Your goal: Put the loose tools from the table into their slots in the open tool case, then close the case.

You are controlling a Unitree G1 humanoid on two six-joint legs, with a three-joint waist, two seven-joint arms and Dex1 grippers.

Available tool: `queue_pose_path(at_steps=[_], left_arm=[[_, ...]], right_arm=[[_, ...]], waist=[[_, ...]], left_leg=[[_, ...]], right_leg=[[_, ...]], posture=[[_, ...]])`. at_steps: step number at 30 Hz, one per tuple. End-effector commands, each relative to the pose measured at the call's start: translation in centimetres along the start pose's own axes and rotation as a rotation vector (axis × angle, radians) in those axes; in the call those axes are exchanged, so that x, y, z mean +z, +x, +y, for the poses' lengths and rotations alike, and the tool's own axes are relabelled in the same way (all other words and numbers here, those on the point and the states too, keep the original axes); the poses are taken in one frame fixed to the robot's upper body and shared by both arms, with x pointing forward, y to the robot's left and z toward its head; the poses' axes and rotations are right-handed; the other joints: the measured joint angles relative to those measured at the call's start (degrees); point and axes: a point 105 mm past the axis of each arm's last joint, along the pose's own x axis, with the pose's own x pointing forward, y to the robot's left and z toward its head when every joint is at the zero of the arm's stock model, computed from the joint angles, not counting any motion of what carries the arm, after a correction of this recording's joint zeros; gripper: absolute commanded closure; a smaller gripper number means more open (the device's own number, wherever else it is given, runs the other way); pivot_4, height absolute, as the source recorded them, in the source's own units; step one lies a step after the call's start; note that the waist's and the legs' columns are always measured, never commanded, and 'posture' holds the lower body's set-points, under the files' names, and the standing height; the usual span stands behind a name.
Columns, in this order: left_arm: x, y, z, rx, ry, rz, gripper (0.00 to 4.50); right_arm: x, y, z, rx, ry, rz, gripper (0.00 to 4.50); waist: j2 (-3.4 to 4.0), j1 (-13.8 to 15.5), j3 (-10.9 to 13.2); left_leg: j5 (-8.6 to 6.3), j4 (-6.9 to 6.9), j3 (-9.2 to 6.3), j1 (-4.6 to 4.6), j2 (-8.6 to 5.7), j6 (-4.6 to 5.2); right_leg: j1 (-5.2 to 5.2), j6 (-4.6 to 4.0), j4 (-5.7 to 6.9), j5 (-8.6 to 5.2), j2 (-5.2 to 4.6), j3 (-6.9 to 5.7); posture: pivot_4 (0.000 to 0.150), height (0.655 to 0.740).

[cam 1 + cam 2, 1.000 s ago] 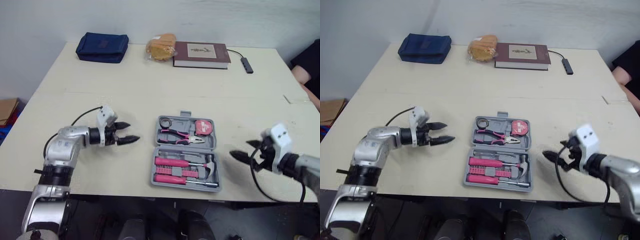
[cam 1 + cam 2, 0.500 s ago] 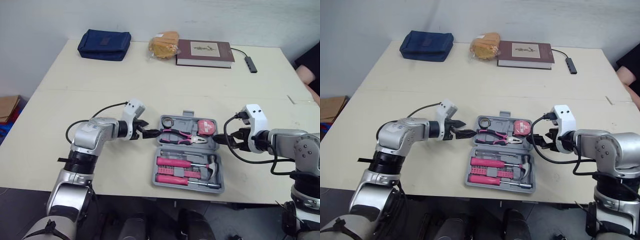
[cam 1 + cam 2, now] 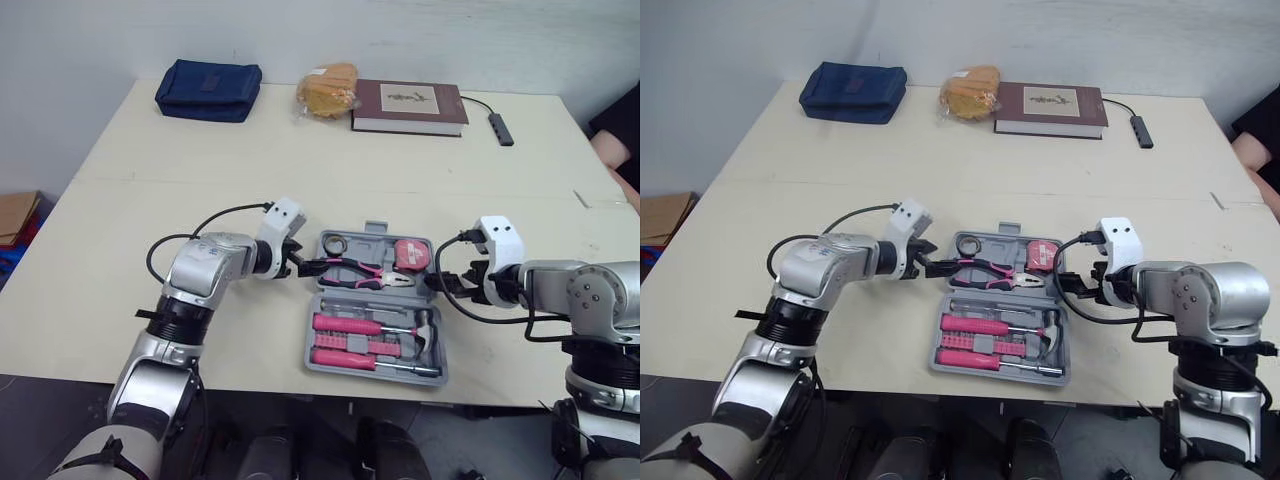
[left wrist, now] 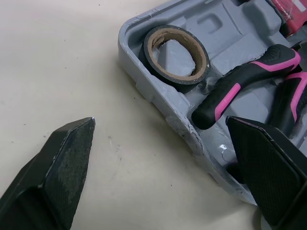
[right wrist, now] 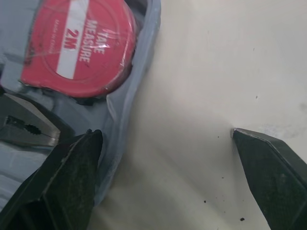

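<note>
- The tool case (image 3: 368, 291) lies open and flat near the front edge of the worktop (image 3: 300, 160), between the two arms
- Its far half holds a tape roll (image 4: 175, 52), pink-handled pliers (image 3: 365, 272) and a red tape measure (image 5: 79, 45); the near half holds screwdrivers (image 3: 350, 325) and a hammer (image 3: 425, 335)
- Every tool in sight sits in a slot, so filling looks done and closing is the step in hand
- The left end effector (image 3: 305, 266) is wide open and empty, one finger over the far half's left wall by the pliers' handles, the other outside the wall
- The right end effector (image 3: 437, 283) is likewise wide open and empty, straddling the right wall beside the tape measure
- Next, both probably need to pinch those walls and fold the far half evenly over the near one
- The tape measure's label reads "MEASURE" and "2M"; the cover of the book (image 3: 408, 106) at the far edge is too small to read
</note>
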Motion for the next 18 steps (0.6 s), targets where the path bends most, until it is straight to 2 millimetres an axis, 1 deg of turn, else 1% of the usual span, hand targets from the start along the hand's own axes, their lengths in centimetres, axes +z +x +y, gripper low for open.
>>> queue_pose_path(at_steps=[1, 3, 4, 6, 8, 12, 14, 16, 18], left_arm=[[0.8, 0.0, -0.5, 0.001, 0.046, 0.009, 0.07], [0.6, 0.2, -0.9, -0.015, 0.035, 0.024, 0.07], [0.4, 0.2, -1.1, -0.027, 0.02, 0.036, 0.32], [0.2, 0.3, -1.3, -0.038, 0.021, 0.05, 0.97], [0.0, 0.5, -1.6, -0.056, 0.025, 0.065, 1.79], [-0.2, 0.8, -2.0, -0.073, 0.022, 0.07, 3.77], [-0.2, 0.8, -2.0, -0.079, 0.014, 0.064, 4.13], [0.1, 0.9, -2.1, -0.089, -0.002, 0.048, 4.18], [0.7, 0.9, -2.2, -0.102, -0.022, 0.007, 4.18]], right_arm=[[0.2, 0.3, 0.5, 0.016, 0.01, -0.001, 0.0], [0.1, 0.5, 0.6, 0.027, 0.027, 0.001, 0.0], [0.1, 0.6, 0.7, 0.031, 0.036, 0.0, 0.0], [0.1, 0.7, 0.6, 0.028, 0.058, -0.009, 0.0], [0.3, 0.8, 0.7, 0.037, 0.082, -0.023, 0.0], [0.6, 0.9, 1.1, 0.058, 0.115, -0.05, 0.0], [0.7, 0.9, 1.3, 0.067, 0.128, -0.06, 0.0], [0.7, 0.9, 1.4, 0.069, 0.134, -0.069, 0.0], [0.8, 0.6, 1.4, 0.07, 0.145, -0.094, 0.0]], waist=[[0.0, -0.05, 0.0], [0.0, -0.09, 0.0], [0.0, -0.09, 0.0], [0.0, -0.14, 0.0], [0.0, -0.24, 0.0], [0.02, -0.58, -0.03], [0.03, -0.68, -0.03], [0.03, -0.71, -0.03], [0.03, -0.79, -0.03]], left_leg=[[0.0, 0.0, 0.01, 0.01, 0.0, 0.0], [0.0, 0.0, 0.01, 0.02, 0.0, -0.01], [0.01, 0.0, 0.01, 0.02, 0.01, -0.01], [0.01, 0.0, 0.02, 0.05, 0.01, -0.02], [0.01, 0.0, 0.03, 0.06, 0.02, -0.02], [0.03, 0.0, 0.05, 0.09, 0.04, -0.05], [0.03, -0.01, 0.05, 0.12, 0.03, -0.06], [0.05, 0.0, 0.05, 0.12, 0.04, -0.07], [0.06, 0.0, 0.04, 0.12, 0.04, -0.07]], right_leg=[[0.0, 0.0, 0.0, 0.0, 0.0, 0.0], [0.0, 0.0, 0.01, 0.0, 0.01, 0.0], [0.01, 0.0, 0.01, 0.0, 0.01, 0.01], [0.02, 0.0, 0.03, 0.0, 0.01, 0.01], [0.02, 0.0, 0.04, 0.0, 0.02, 0.02], [0.02, 0.0, 0.07, 0.0, 0.03, 0.04], [0.03, 0.0, 0.09, 0.0, 0.02, 0.07], [0.03, 0.0, 0.12, 0.0, 0.02, 0.1], [0.03, 0.0, 0.13, 0.0, 0.01, 0.13]], posture=[[0.15, 0.74], [0.15, 0.74], [0.15, 0.74], [0.15, 0.74], [0.15, 0.74], [0.15, 0.74], [0.15, 0.74], [0.15, 0.74], [0.15, 0.74]])
